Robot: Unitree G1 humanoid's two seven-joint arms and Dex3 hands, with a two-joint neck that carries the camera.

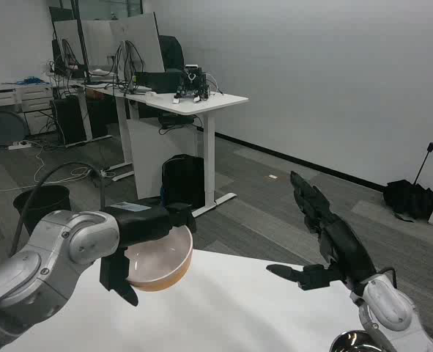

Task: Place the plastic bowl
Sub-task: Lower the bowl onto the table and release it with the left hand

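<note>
Left robot hand (139, 242) grasps the bowl (160, 260) by its rim, holding it tilted above the near-left part of the white tabletop (238, 308); whether it touches the surface cannot be told. Right robot hand (326, 242) is raised over the tabletop's right side, fingers spread, holding nothing. A metal object (352, 342) shows partly at the bottom right edge.

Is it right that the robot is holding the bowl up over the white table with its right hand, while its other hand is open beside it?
Not quite. The head view shows the left hand gripping the plastic bowl above the white table, not the right. The right hand is the open one, raised with fingers spread and holding nothing.
</note>
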